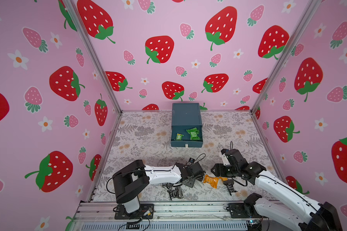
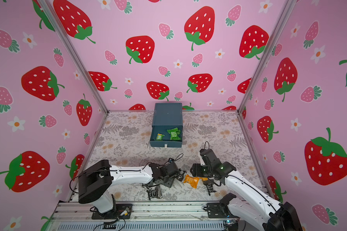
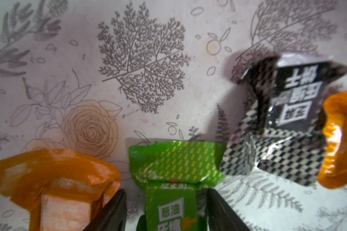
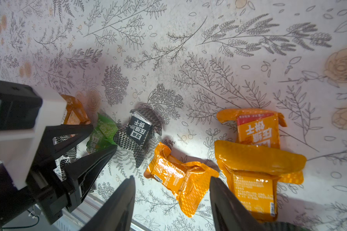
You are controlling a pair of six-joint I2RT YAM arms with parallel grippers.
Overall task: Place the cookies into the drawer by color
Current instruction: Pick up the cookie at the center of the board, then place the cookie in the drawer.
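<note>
In the left wrist view, the left gripper [image 3: 165, 212] is closing around a green cookie [image 3: 174, 166], with a black-patterned cookie [image 3: 288, 120] just beside its tips. In the right wrist view, the right gripper [image 4: 171, 180] is spread and holds nothing, with an orange cookie [image 4: 180, 186] between its tips. Both top views partly hide those jaws under the wrists. Only they show the drawer [image 1: 185, 117], well ahead of both grippers, its top tray out with two green cookies [image 1: 193, 133] inside. Floral tabletop [image 1: 144, 130]; pink strawberry walls [image 1: 168, 24].
</note>
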